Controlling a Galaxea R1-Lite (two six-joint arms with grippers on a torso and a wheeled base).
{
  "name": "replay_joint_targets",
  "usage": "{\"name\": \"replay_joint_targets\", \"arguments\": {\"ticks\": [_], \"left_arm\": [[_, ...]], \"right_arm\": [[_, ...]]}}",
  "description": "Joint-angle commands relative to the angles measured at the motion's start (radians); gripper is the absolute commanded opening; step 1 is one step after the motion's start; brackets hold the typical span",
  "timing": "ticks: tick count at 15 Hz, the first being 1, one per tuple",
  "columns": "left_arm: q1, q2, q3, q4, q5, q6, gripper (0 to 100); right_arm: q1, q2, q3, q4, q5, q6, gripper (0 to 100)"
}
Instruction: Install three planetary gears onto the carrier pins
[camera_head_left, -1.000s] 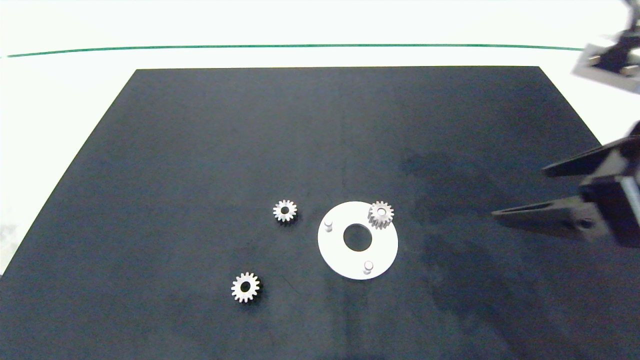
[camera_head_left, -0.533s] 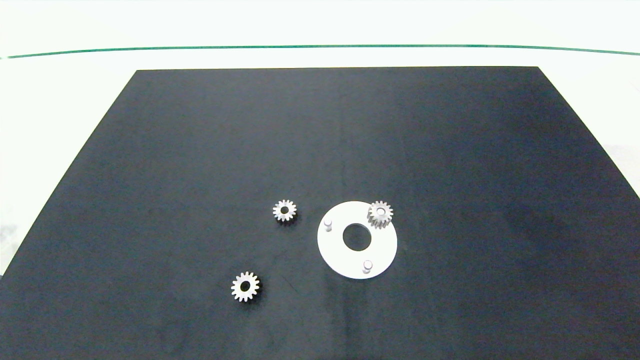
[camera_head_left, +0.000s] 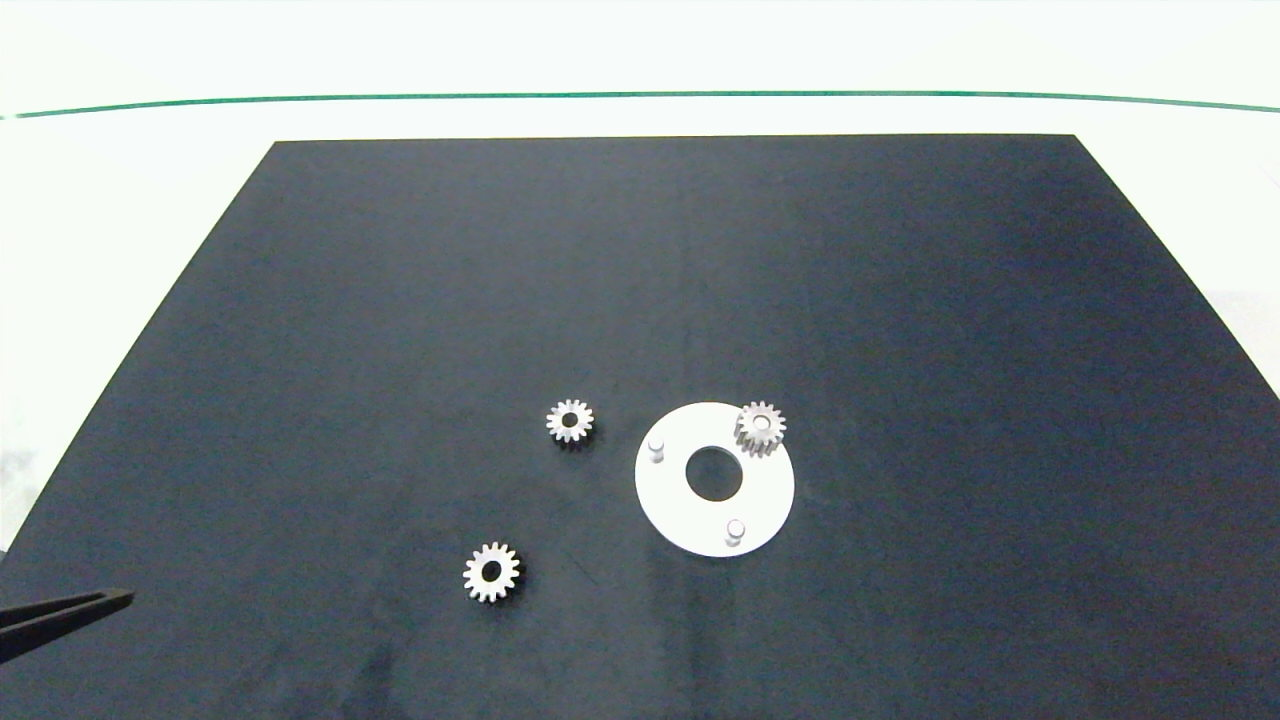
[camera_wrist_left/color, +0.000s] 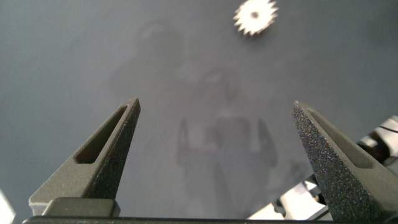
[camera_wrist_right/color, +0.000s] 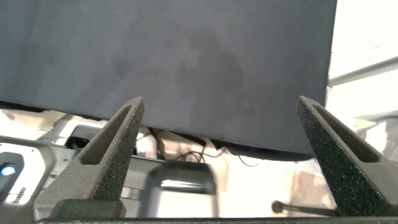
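A white disc lies on the black mat, right of centre. Two bare carrier pins stand on it. One planetary gear sits over the third pin at the disc's far right rim. Two more gears lie flat on the mat left of the disc, one close to it and one nearer the front. My left gripper is open above bare mat, with one gear ahead of it. One of its fingers shows at the head view's lower left edge. My right gripper is open and empty over the mat's edge.
The black mat covers most of the white table, and a green line runs along the far side. Beyond the mat's edge, the right wrist view shows robot hardware and cables.
The right arm has pulled back out of the head view on the right. A left gripper finger has come in at the lower left. Gears and disc have not moved.
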Motion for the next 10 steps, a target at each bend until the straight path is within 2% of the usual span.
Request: {"name": "replay_joint_targets", "arguments": {"ticks": [1,2,4,6,10], "left_arm": [[-0.158,0.176,0.013,-0.079,0.002,-0.013,100],[-0.175,0.196,0.017,-0.099,0.002,-0.014,100],[-0.244,0.289,0.033,-0.224,0.003,-0.031,100],[-0.289,0.361,0.04,-0.323,0.008,-0.037,100],[-0.341,0.519,0.047,-0.461,0.012,-0.042,100]], "right_arm": [[-0.176,-0.047,0.016,0.007,0.123,-0.052,100],[-0.191,-0.049,0.016,0.009,0.133,-0.058,100],[-0.203,-0.067,0.036,0.012,0.134,-0.077,100],[-0.203,-0.075,0.055,0.012,0.134,-0.077,100],[-0.2,-0.095,0.09,0.006,0.134,-0.077,100]]}}
